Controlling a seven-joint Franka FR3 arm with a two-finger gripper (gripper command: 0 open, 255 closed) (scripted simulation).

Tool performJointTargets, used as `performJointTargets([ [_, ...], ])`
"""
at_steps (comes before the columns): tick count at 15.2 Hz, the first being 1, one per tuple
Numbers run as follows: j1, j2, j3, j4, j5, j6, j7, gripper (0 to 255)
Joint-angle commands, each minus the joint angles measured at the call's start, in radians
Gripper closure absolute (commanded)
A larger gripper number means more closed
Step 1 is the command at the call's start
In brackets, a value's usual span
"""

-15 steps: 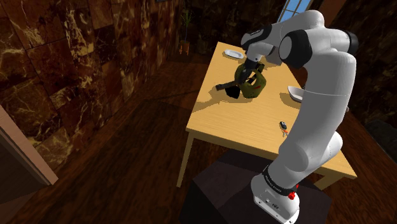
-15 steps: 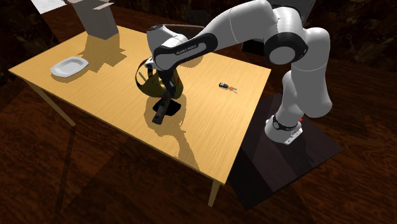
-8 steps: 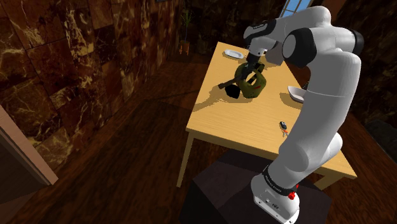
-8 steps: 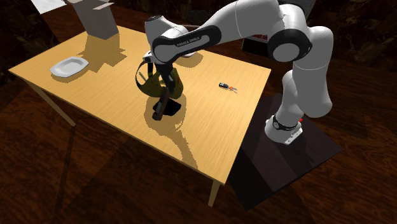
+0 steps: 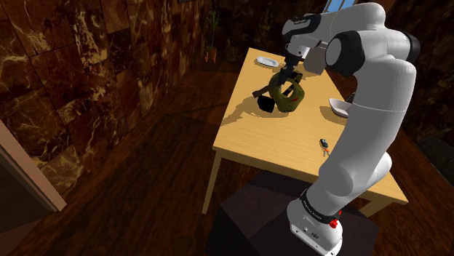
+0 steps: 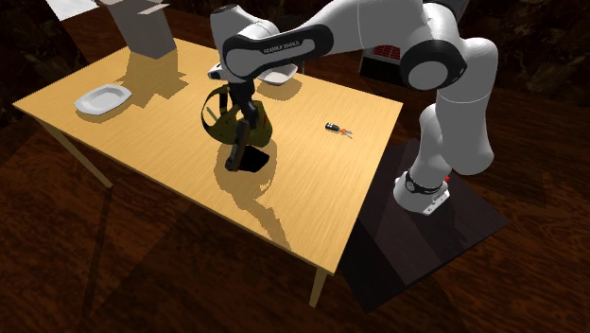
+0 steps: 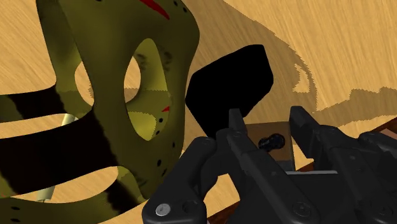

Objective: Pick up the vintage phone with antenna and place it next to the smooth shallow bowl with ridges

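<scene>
The end effector [image 6: 244, 121] is closed on the black phone [image 6: 237, 146], with a finger [image 7: 236, 135] pressed on each side of a brownish part of it. The phone's black body [image 7: 232, 76] juts out past the fingertips. In the second exterior view the phone hangs tilted under the end effector, just beside the olive hockey mask [image 6: 221, 119] and raised off the wooden tabletop [image 6: 151, 151] above a separate black object. In the shoulder view the phone [image 5: 261, 92] shows as a dark bar sticking out from the mask [image 5: 289, 97], under the end effector [image 5: 287, 73].

In the wrist view the mask [image 7: 127, 95], olive with red marks and round holes, lies right by the end effector [image 7: 267, 118].

A squarish white shallow bowl [image 6: 102, 97] sits well apart from the mask, near the tabletop's far end. A second white bowl [image 5: 339, 108] lies nearer the mask, partly behind the arm. A small dark-and-red object [image 6: 337, 129] rests near the mask on the side toward the stand.
</scene>
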Motion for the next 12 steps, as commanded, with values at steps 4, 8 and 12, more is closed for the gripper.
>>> performJointTargets([
  [4,-0.002,-0.011,-0.004,0.058,-0.008,-0.066,0.01,255],
  [8,-0.007,-0.014,-0.006,0.107,-0.011,-0.118,0.016,255],
  [12,-0.013,-0.013,-0.007,0.163,-0.012,-0.172,0.021,255],
])
